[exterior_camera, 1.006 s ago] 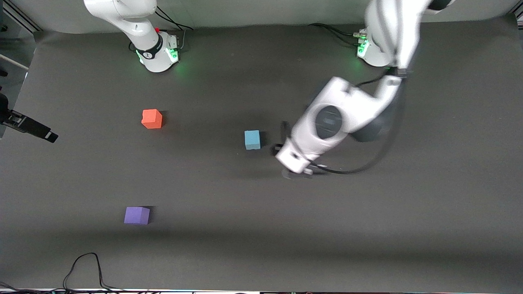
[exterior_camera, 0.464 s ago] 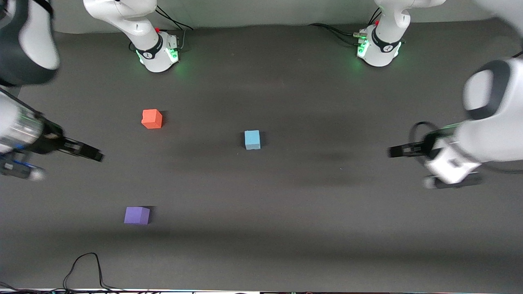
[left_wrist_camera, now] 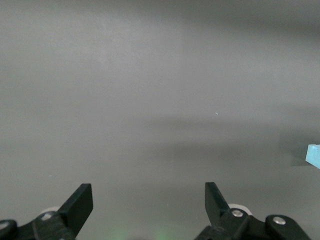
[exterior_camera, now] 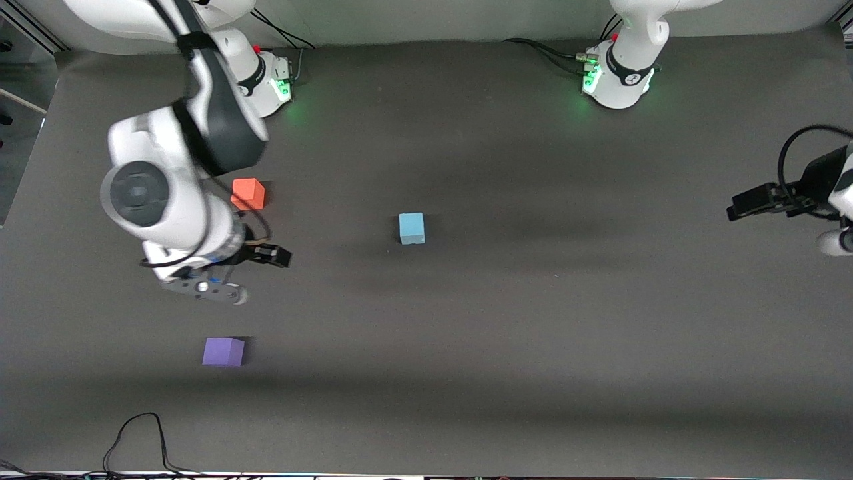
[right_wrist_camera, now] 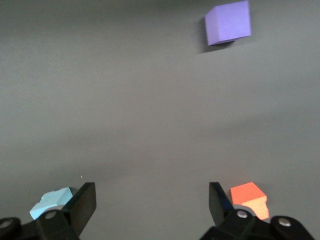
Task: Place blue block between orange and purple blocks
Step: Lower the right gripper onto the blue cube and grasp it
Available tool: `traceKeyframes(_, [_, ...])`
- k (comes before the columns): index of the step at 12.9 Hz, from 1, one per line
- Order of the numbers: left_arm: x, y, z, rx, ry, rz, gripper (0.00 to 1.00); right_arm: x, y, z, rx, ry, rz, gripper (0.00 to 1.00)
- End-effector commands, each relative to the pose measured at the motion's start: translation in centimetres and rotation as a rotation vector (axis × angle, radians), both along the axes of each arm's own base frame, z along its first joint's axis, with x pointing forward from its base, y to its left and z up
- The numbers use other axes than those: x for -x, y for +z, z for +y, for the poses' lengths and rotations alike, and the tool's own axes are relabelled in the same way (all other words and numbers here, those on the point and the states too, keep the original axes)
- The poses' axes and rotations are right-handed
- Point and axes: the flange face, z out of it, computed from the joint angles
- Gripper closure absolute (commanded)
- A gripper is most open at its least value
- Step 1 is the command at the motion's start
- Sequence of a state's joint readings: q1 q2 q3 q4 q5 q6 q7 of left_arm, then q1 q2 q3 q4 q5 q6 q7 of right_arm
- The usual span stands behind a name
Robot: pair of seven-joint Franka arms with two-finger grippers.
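The light blue block [exterior_camera: 412,228] sits alone mid-table. It shows at the edge of the left wrist view [left_wrist_camera: 314,155] and in the right wrist view [right_wrist_camera: 50,202]. The orange block [exterior_camera: 248,194] [right_wrist_camera: 248,196] lies toward the right arm's end. The purple block [exterior_camera: 223,351] [right_wrist_camera: 227,22] lies nearer the front camera than the orange one. My right gripper [exterior_camera: 276,256] [right_wrist_camera: 150,197] hangs open and empty over the table between the orange and purple blocks, close to the orange one. My left gripper [exterior_camera: 736,208] [left_wrist_camera: 149,197] is open and empty over the left arm's end of the table.
The dark grey mat [exterior_camera: 533,347] covers the table. The right arm's base [exterior_camera: 263,83] and the left arm's base [exterior_camera: 620,73] stand along the edge farthest from the front camera. A black cable [exterior_camera: 140,433] loops at the nearest edge.
The right arm has swung in from its end of the table to over the spot by the orange block. The left arm has drawn back to its end. The blocks have not moved.
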State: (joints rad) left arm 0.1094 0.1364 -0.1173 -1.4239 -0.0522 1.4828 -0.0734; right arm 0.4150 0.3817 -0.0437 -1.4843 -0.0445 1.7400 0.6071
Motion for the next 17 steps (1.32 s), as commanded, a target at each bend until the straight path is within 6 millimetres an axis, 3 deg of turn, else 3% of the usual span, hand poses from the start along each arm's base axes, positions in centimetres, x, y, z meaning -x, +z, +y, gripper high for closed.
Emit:
traceKeyframes(1, [2.2, 1.1, 0.0, -0.025, -0.027, -0.014, 0.00, -0.9, -3.0, 2.4, -0.064, -0.015, -0.045, 0.00])
traceKeyframes(2, [2.7, 1.1, -0.3, -0.027, -0.031, -0.020, 0.00, -0.1, -3.8, 5.8, -0.128, 0.011, -0.054, 0.00])
traceKeyframes(4, [3.3, 1.1, -1.1, -0.038, -0.044, -0.034, 0.00, 0.4, -6.5, 9.1, -0.161, 0.032, -0.067, 0.00])
traceKeyframes(5, [3.5, 1.1, -1.7, -0.055, -0.060, -0.036, 0.00, 1.4, -8.3, 11.9, -0.184, 0.058, -0.062, 0.00])
traceKeyframes(7, [3.5, 1.3, -2.4, -0.057, -0.074, -0.043, 0.00, 3.4, -11.3, 14.8, -0.197, 0.087, -0.047, 0.00])
traceKeyframes(9, [3.6, 1.4, -2.8, -0.057, -0.089, -0.042, 0.00, 6.9, -15.3, 17.1, -0.195, 0.134, -0.054, 0.00])
traceKeyframes(11, [3.6, 1.3, -2.3, -0.054, -0.126, -0.038, 0.00, 8.4, -17.8, 17.4, -0.196, 0.123, -0.069, 0.00])
traceKeyframes(13, [3.6, 1.3, -2.1, -0.054, -0.123, -0.040, 0.00, 10.0, -19.4, 19.2, -0.204, 0.112, -0.072, 0.00])
traceKeyframes(17, [3.6, 1.3, -2.5, -0.054, -0.129, -0.038, 0.00, 13.4, -23.9, 18.9, -0.233, 0.112, -0.109, 0.00])
